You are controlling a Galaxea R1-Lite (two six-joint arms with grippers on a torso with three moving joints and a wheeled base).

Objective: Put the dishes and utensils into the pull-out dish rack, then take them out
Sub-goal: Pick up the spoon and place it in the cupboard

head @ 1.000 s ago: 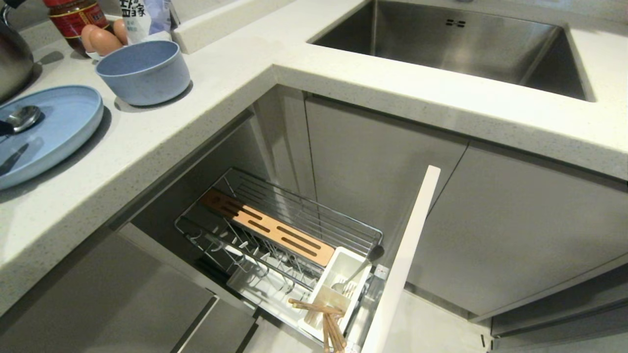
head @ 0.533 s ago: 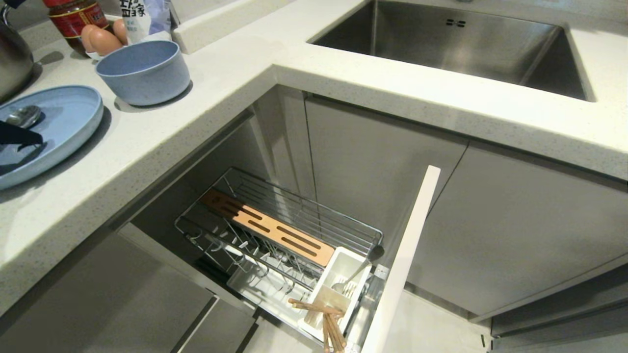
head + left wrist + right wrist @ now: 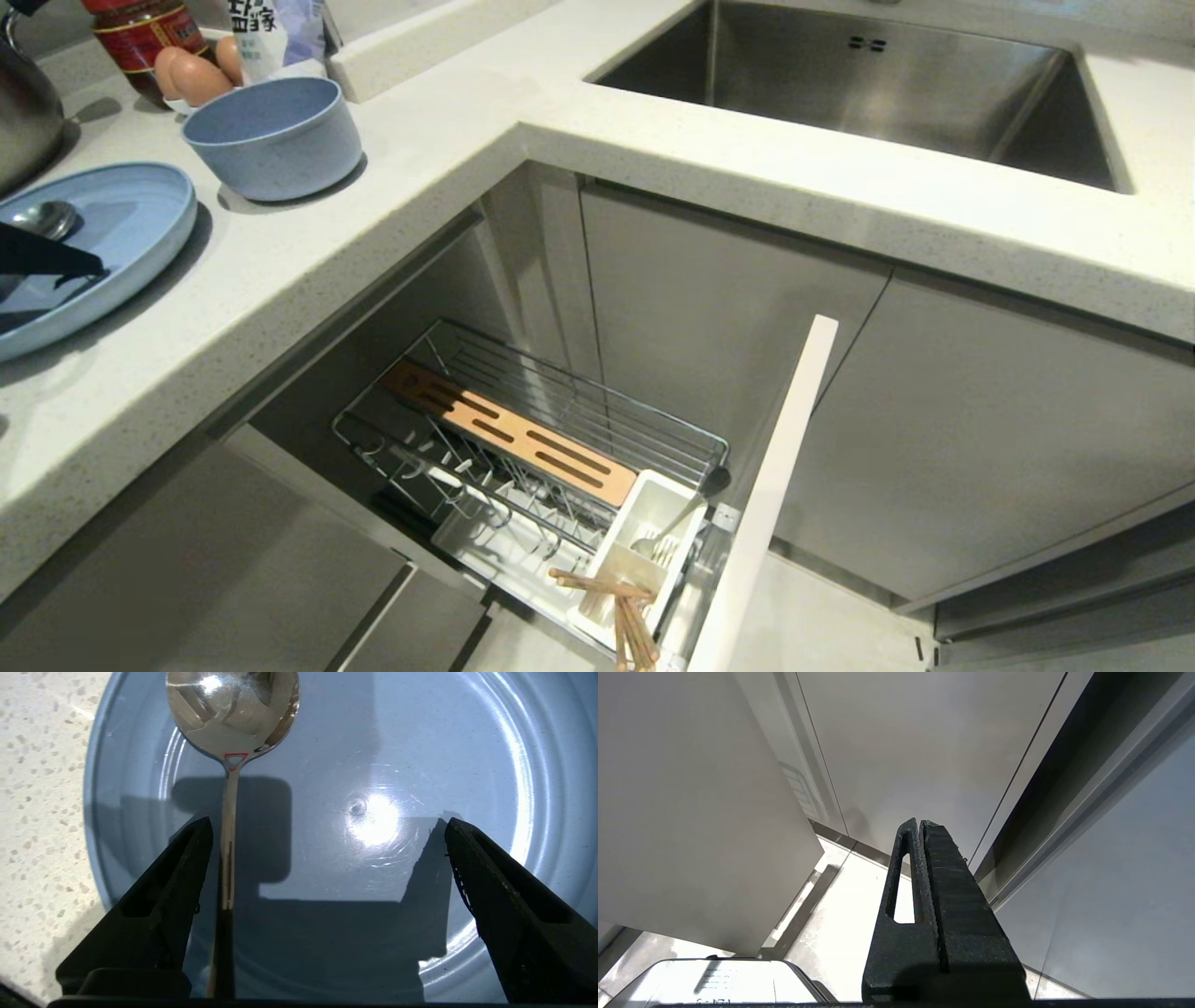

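Note:
A light-blue plate (image 3: 373, 765) lies on the counter at the far left, with a silver spoon (image 3: 232, 714) resting on it. My left gripper (image 3: 327, 826) hovers just above the plate, open wide. The spoon's handle runs close beside one finger (image 3: 187, 872), inside the gap and ungripped. In the head view only one dark finger (image 3: 56, 261) shows over the plate (image 3: 131, 233). The light-blue bowl (image 3: 275, 135) stands behind the plate. Below, the pull-out dish rack (image 3: 523, 439) is drawn out; its white caddy (image 3: 644, 541) holds chopsticks (image 3: 621, 607) and silver cutlery (image 3: 667, 532). My right gripper (image 3: 920, 823) hangs shut near the floor.
The steel sink (image 3: 868, 84) is set into the counter at the right. Eggs (image 3: 191, 75), a red-labelled jar (image 3: 140, 33) and a steel pot (image 3: 23, 112) crowd the back left. The rack's pale front panel (image 3: 775, 485) stands out into the aisle.
My left gripper has slid rightward over the plate, so more of its finger shows in the head view. The spoon and everything else stay where they were.

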